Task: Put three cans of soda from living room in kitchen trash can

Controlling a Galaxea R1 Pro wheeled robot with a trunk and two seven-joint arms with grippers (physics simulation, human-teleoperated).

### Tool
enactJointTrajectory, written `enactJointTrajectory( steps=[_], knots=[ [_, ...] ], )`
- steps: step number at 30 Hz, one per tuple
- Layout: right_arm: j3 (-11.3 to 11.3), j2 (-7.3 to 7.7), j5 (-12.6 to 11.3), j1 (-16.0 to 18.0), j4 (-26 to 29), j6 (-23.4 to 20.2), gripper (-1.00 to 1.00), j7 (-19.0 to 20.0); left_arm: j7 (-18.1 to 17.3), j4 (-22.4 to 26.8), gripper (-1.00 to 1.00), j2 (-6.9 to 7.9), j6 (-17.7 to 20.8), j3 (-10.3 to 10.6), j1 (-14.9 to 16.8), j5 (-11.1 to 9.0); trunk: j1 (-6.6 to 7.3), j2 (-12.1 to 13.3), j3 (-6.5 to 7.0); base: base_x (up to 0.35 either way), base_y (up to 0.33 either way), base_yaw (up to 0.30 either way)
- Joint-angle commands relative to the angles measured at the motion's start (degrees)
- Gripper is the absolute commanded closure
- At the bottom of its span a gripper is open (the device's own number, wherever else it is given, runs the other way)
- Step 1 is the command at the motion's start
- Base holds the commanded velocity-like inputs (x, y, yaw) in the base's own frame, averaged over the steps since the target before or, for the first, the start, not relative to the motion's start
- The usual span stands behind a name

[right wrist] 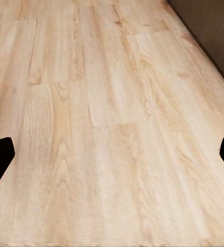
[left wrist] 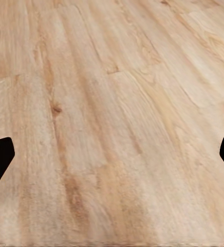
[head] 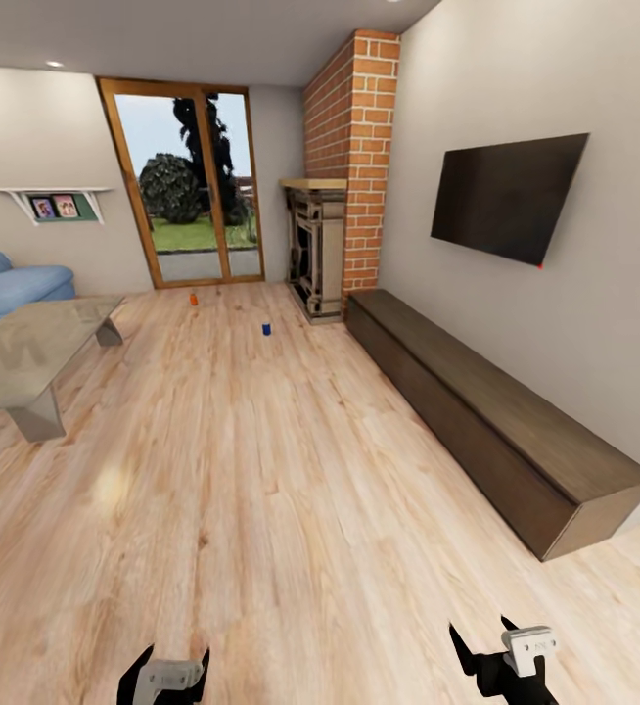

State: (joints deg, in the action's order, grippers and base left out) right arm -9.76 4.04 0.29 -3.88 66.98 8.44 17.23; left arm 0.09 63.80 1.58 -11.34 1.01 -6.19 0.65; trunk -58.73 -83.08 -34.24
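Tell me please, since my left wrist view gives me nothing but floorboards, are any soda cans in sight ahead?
Observer: Yes, in the head view a dark blue can stands on the wood floor near the brick fireplace.
Operator: Is there an orange one too?
Observer: One orange can stands farther off, in front of the glass doors.
Operator: What lies to my left?
Observer: A glass coffee table, with a blue sofa behind it.
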Motion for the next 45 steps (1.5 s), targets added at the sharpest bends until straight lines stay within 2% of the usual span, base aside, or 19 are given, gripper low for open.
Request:
enactJointTrajectory(
  steps=[1, 10, 24, 35, 45],
  knots=[
    [0.0, -0.02, 0.0, 0.0, 0.0, 0.0, -1.0, 0.0, 0.0, 0.0, -1.0, 0.0, 0.0, 0.0, 0.0, 0.0, 0.0, 0.0, -0.08, -0.286, -0.189, 0.044],
    [0.0, -0.88, 0.0, 0.0, 0.0, 0.0, -1.0, -0.1, 0.0, 0.0, -1.0, 0.01, 0.0, 0.0, 0.0, 0.0, 0.0, 0.0, -0.33, -0.213, -0.149, 0.054],
    [-0.1, -1.05, 0.1, 0.0, 0.0, 0.0, -1.0, 0.0, 0.0, 0.0, -1.0, 0.07, 0.0, 0.0, 0.0, 0.0, 0.0, 0.0, -0.35, -0.015, -0.043, 0.23],
    [0.0, -1.06, 0.2, 0.0, -0.4, 0.0, -1.0, 0.0, 0.0, 0.0, -1.0, 0.08, 0.0, 0.0, 0.0, 0.1, 0.0, 0.0, -0.35, 0.0, -0.244, 0.238],
    [0.0, -1.06, 0.2, 0.1, -1.3, 0.0, -1.0, 0.0, 0.0, -0.1, -1.0, 0.04, 0.0, 0.0, 0.0, 0.1, 0.0, 0.0, -0.35, 0.0, -0.281, 0.04]
  ],
)
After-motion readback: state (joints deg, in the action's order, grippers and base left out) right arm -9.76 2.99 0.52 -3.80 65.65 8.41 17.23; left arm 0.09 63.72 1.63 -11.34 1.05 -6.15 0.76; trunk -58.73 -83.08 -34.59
